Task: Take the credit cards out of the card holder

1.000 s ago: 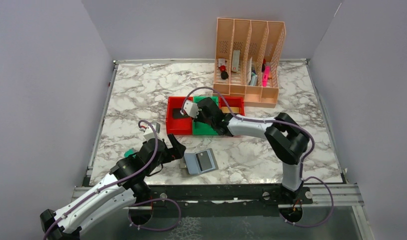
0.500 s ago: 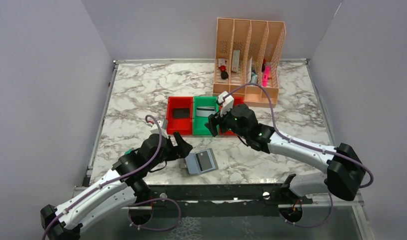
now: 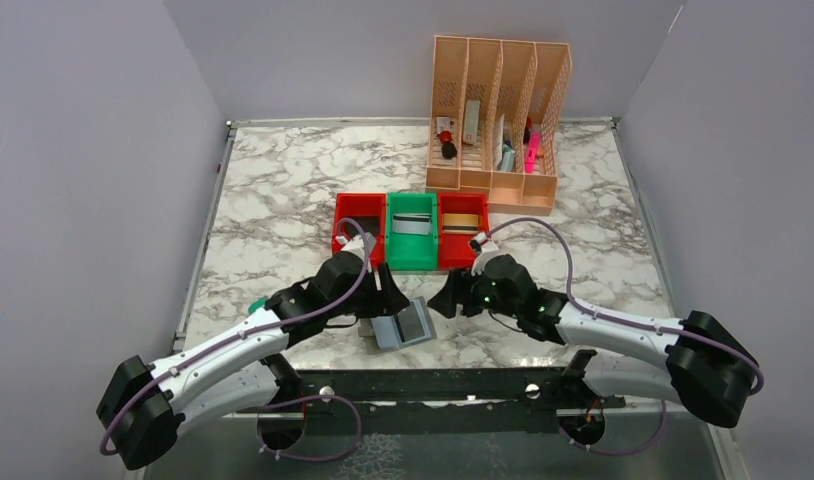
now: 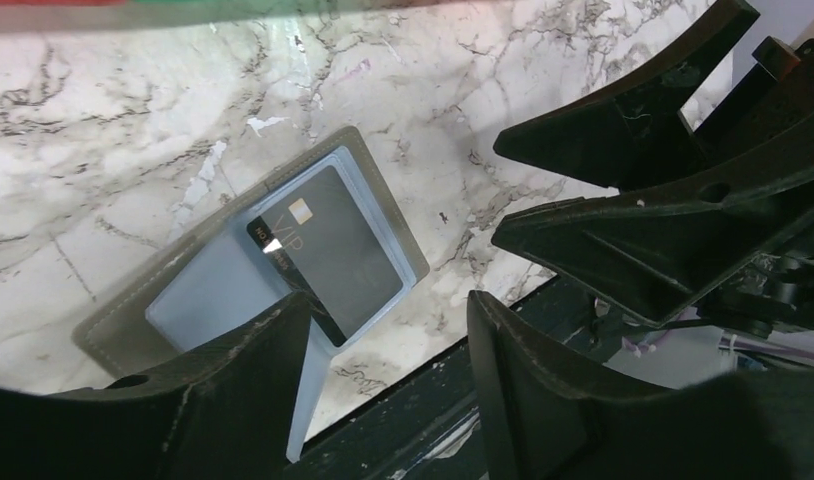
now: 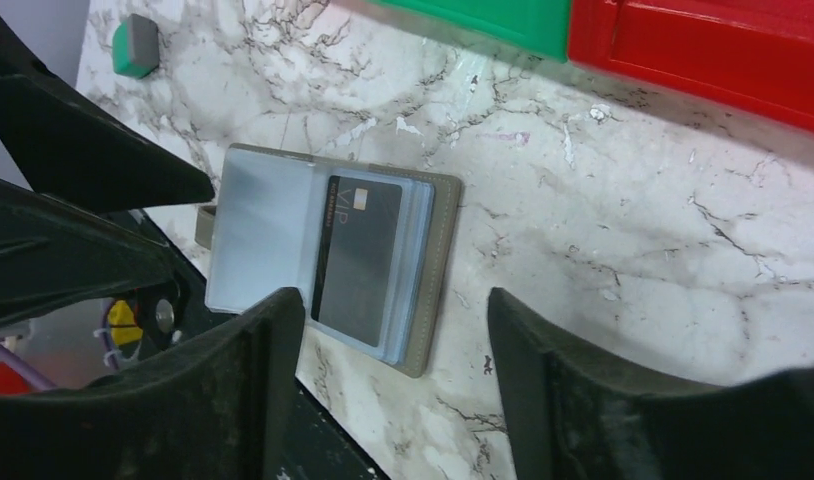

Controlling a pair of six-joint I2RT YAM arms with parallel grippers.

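Note:
The grey card holder (image 3: 403,327) lies open near the table's front edge, its light blue pockets up. A black credit card (image 4: 328,250) marked VIP sits in its right pocket, seen too in the right wrist view (image 5: 361,255). A silver-grey card (image 3: 411,222) lies in the green bin and a gold-tan card (image 3: 463,222) in the right red bin. My left gripper (image 4: 388,300) is open over the holder's near edge, both fingers clear of it. My right gripper (image 5: 393,300) hangs open just right of the holder, nothing between its fingers.
Red, green and red bins (image 3: 411,262) stand in a row behind the holder; my left arm covers part of the left one. A peach slotted organiser (image 3: 498,120) stands at the back. A small teal block (image 5: 135,45) lies left of the holder. The dark table rail (image 3: 433,380) runs just below it.
My right arm swung from the bins down to the holder's right side, jaws opening. My left gripper moved to the right, over the holder, and its jaws narrowed.

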